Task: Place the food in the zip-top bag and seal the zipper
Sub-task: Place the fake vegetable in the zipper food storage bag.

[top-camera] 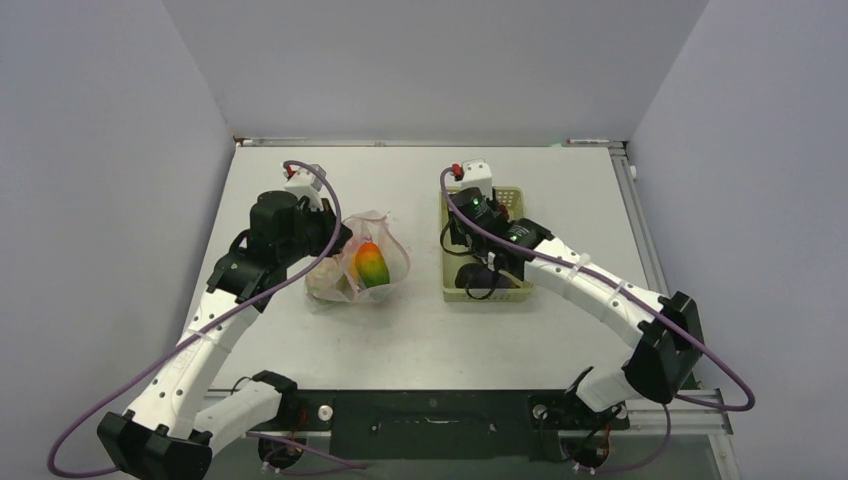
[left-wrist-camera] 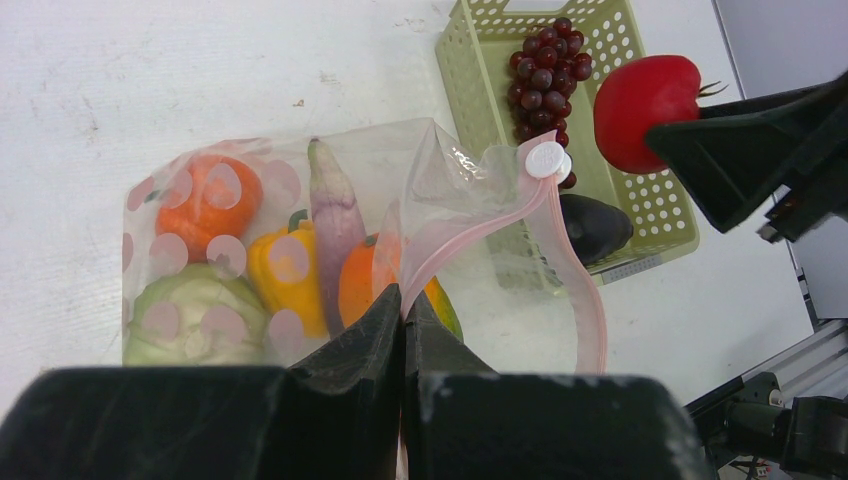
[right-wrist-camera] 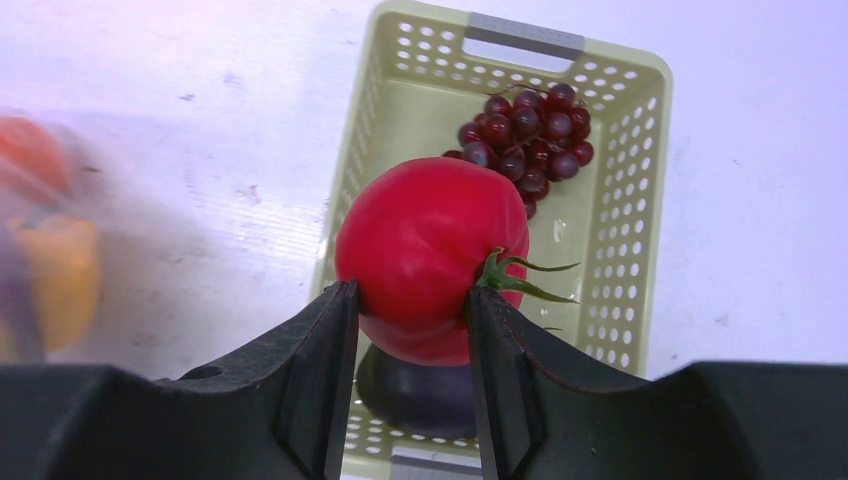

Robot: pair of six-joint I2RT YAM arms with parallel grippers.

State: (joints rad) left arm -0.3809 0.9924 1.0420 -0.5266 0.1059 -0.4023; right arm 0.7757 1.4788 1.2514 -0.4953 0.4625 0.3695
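Observation:
The zip-top bag (left-wrist-camera: 300,170) lies on the table with its mouth open toward the basket. Inside it are an orange piece (left-wrist-camera: 205,195), a yellow pepper (left-wrist-camera: 285,265), a green cabbage (left-wrist-camera: 190,310), a pale purple eggplant (left-wrist-camera: 335,215) and an orange-green fruit (top-camera: 371,266). My left gripper (left-wrist-camera: 405,300) is shut on the pink zipper (left-wrist-camera: 470,235) at the mouth's edge. My right gripper (right-wrist-camera: 405,295) is shut on a red tomato (right-wrist-camera: 430,240), held above the basket. Dark grapes (right-wrist-camera: 530,135) and a dark eggplant (right-wrist-camera: 420,390) lie in the basket.
The pale green slatted basket (right-wrist-camera: 655,150) stands right of the bag, about a hand's width away. A white slider tab (left-wrist-camera: 545,160) sits at the far end of the zipper. The table's right edge and metal rail (left-wrist-camera: 790,350) run past the basket.

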